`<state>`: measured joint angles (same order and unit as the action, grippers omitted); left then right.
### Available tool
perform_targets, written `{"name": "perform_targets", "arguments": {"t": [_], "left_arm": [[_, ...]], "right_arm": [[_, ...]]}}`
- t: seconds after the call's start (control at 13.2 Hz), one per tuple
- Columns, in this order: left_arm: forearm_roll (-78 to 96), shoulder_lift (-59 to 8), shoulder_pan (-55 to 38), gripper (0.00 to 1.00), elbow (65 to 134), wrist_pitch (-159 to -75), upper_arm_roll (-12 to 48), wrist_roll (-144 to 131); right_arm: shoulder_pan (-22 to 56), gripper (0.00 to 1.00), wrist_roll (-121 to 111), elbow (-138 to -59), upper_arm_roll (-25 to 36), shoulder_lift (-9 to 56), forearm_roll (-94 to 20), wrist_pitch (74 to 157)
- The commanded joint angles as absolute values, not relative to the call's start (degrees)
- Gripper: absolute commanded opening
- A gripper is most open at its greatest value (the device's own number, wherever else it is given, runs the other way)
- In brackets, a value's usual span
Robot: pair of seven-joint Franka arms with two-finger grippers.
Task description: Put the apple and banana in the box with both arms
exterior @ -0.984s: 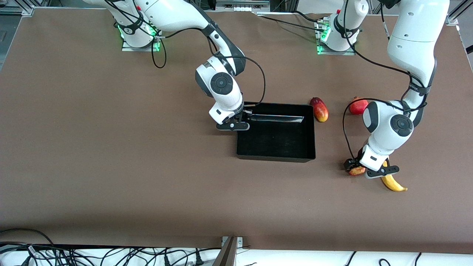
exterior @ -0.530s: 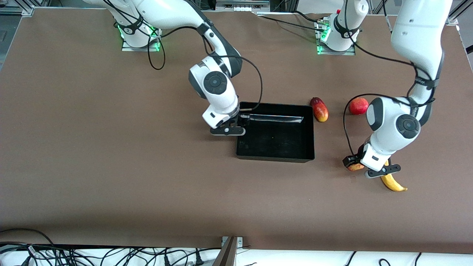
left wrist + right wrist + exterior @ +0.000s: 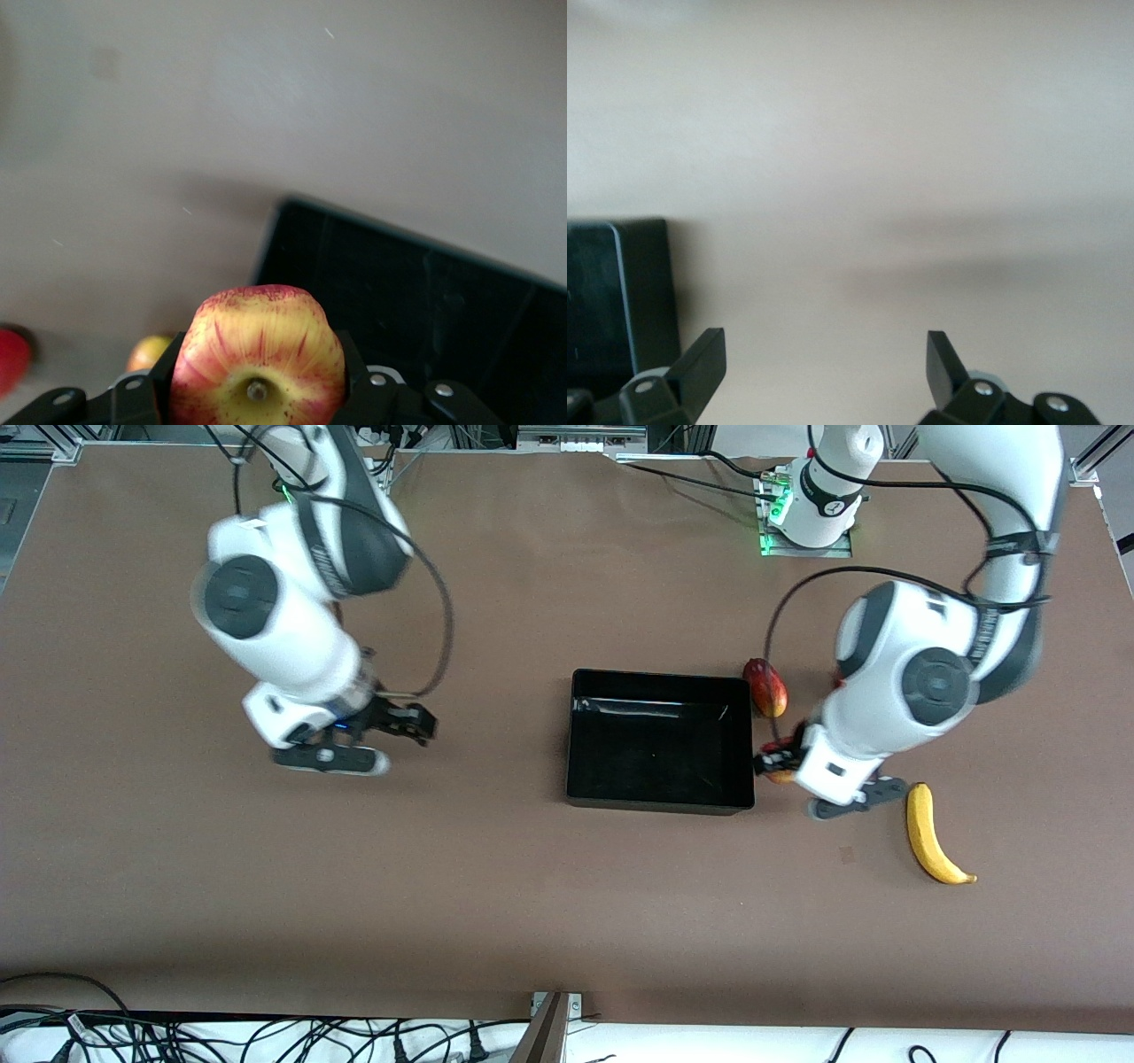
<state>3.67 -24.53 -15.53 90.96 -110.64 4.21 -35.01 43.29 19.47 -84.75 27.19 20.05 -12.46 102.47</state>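
The table [image 3: 177, 886] carries the black box [image 3: 660, 797] near its middle, and everything is placed from that box; the left arm [image 3: 930, 682] reaches down at the box's edge toward the left arm's end of the table, its left gripper [image 3: 257, 403] clamped on the apple [image 3: 258, 359], which hangs just outside the rim and not yet over the opening; the right arm [image 3: 283, 629] is up over bare table well apart from the box toward its own end, the right gripper [image 3: 824, 367] spread wide and holding nothing; the banana [image 3: 930, 834] lies on the table a little nearer the front camera than the box, toward the left arm's end; a mango [image 3: 767, 687] rests just beside the box's corner there; to finish this step well, I judge the apple should be carried clear over the wall, lowered inside, then freed.
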Motion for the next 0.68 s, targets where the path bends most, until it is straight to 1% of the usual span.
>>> {"name": "perform_targets", "arguments": {"t": [0.0, 0.15, 0.23, 0.45, 0.61], "left_arm": [[2.37, -26.71, -17.65, 0.0, 90.0, -110.39, 7.11, -41.37], [2.37, -28.99, -22.39, 0.0, 90.26, -111.61, 7.21, -45.68], [2.37, -30.05, -24.15, 0.0, 90.52, -112.93, 7.21, -47.62], [2.29, -30.94, -28.73, 0.0, 96.05, -121.09, 7.29, -50.27], [1.85, -32.25, -29.97, 0.0, 97.47, -123.65, 7.38, -50.71]], "right_arm": [[41.33, 1.0, 11.8, -89.9, 30.4, 11.37, -13.71, 95.47], [34.05, 1.0, 7.59, -94.28, 28.58, 4.87, -12.92, 93.52], [29.32, 1.0, 4.69, -96.48, 25.87, 2.31, -12.4, 93.25], [15.59, 1.0, 0.53, -100.36, 14.36, -2.8, -6.96, 93.34], [7.16, 1.0, 0.26, -103.08, 6.37, -5.52, -5.2, 93.78]]}}
